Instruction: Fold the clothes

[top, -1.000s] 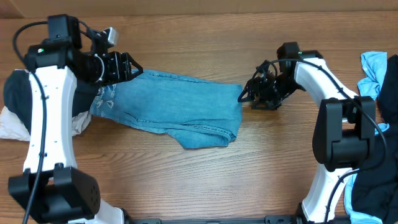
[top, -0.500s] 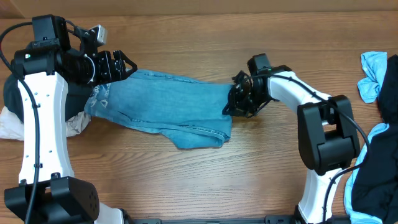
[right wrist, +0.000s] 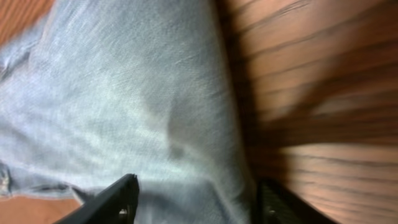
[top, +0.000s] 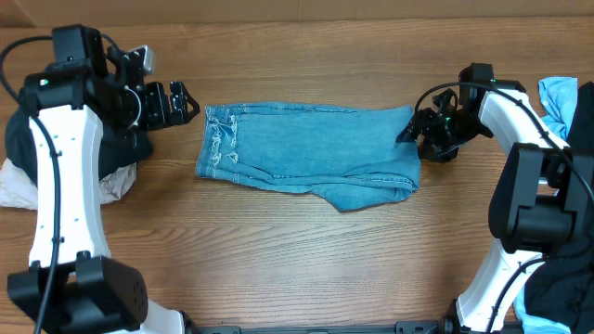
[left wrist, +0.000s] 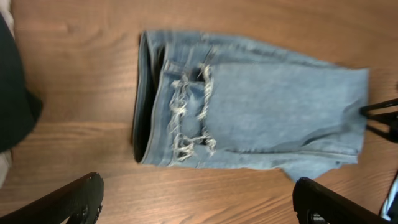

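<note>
The right wrist view is blurred: the jeans [right wrist: 137, 106] run off its top and left edges, only the tips of the right fingers [right wrist: 121, 198] rise above the bottom edge, and whether they pinch the denim cannot be told. In the left wrist view the left fingers [left wrist: 81, 198] are likewise cut by the bottom edge. From overhead, a dark garment [top: 17, 141] lies half behind the left arm [top: 65, 186], and a blue cloth [top: 557, 96] is cut by the right edge.

The overhead view looks straight down on the whole worktop [top: 306, 260]. The left wrist view faces the jeans [left wrist: 261, 106], well ahead of the left gripper [left wrist: 199, 196]. The right wrist view sits close above them. All three share the jeans.
</note>
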Controlling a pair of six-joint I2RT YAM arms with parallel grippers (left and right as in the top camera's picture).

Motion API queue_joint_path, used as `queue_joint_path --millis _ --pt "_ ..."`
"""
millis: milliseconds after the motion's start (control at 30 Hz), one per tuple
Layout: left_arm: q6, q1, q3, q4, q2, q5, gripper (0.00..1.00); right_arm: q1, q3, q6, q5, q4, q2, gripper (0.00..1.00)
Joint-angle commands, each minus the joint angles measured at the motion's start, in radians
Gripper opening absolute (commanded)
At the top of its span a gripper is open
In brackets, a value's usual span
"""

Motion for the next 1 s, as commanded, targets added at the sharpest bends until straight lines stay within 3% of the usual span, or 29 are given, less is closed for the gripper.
queue_joint_path --millis 0,167,467,700,867,900,967 --pt "0.009 0.003 -0.077 0.000 0.100 -0.016 1.00 -0.019 0.063 -0.014 -0.031 -0.032 -0.023 0.69" --pt "0.021 0.003 -0.158 0.067 0.232 -0.015 1.00 -0.074 0.095 -0.015 -0.032 -0.091 -0.059 0.69" --pt "-0.004 0.000 -0.162 0.189 0.448 0.168 1.00 -0.080 0.094 -0.033 -0.032 -0.108 -0.085 0.68" --pt "-0.118 -0.096 -0.166 0.293 0.514 0.077 1.00 -0.078 0.094 -0.033 -0.032 -0.108 -0.085 0.66" --pt "-0.135 -0.169 -0.166 0.319 0.571 -0.002 1.00 -0.078 0.094 -0.033 -0.032 -0.112 -0.085 0.65" --pt "-0.136 -0.177 -0.166 0.320 0.581 -0.001 0.92 -0.078 0.094 -0.033 -0.032 -0.112 -0.085 0.64" --pt "-0.140 -0.190 -0.166 0.322 0.605 -0.002 0.49 -0.078 0.094 -0.033 -0.032 -0.117 -0.085 0.64"
